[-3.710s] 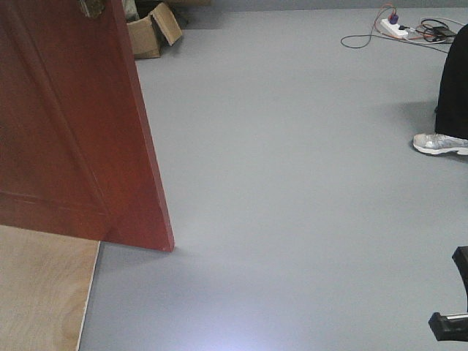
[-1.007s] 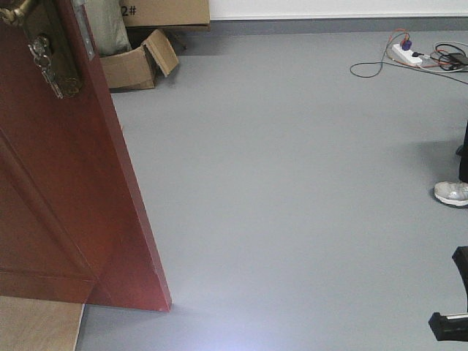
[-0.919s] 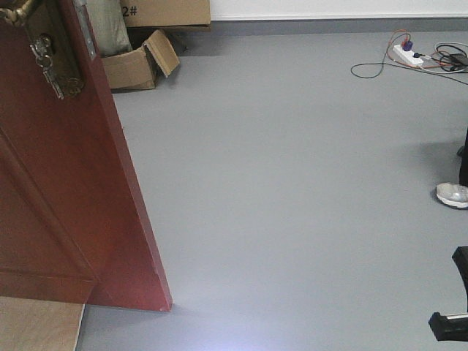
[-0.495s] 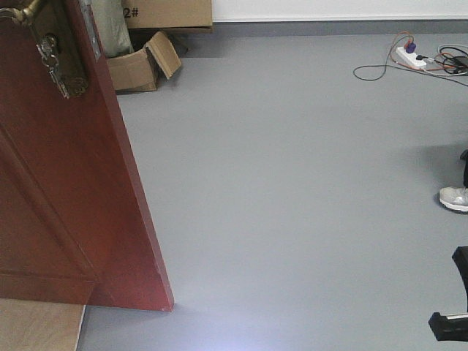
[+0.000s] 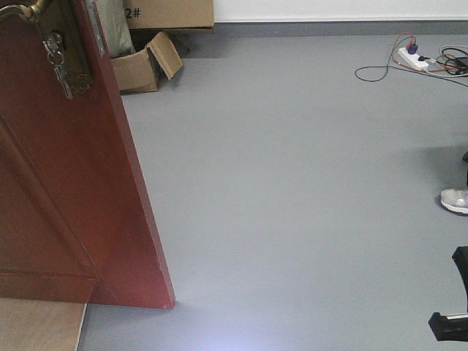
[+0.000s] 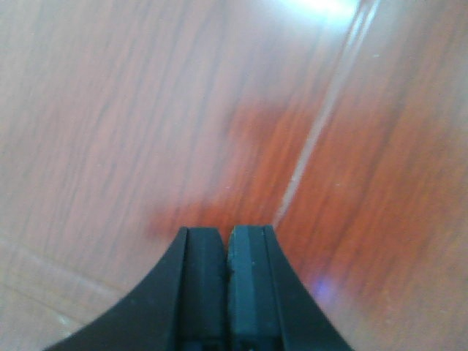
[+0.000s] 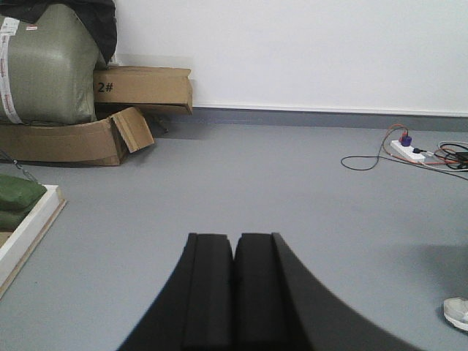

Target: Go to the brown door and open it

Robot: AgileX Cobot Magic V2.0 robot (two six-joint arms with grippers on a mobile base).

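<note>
Where front shows handle (image 5: 22,10), left pincer (image 6: 227,252) faces door (image 6: 183,117)

Light is even and diffuse indoors. A pale sheen sits on the grey vinyl floor (image 5: 292,183) at the front view's bottom edge. In the left wrist view the dark reddish-brown wooden door (image 6: 146,110) is close and blurred, with white glare at the top. The right wrist view is sharp and bright.
</note>
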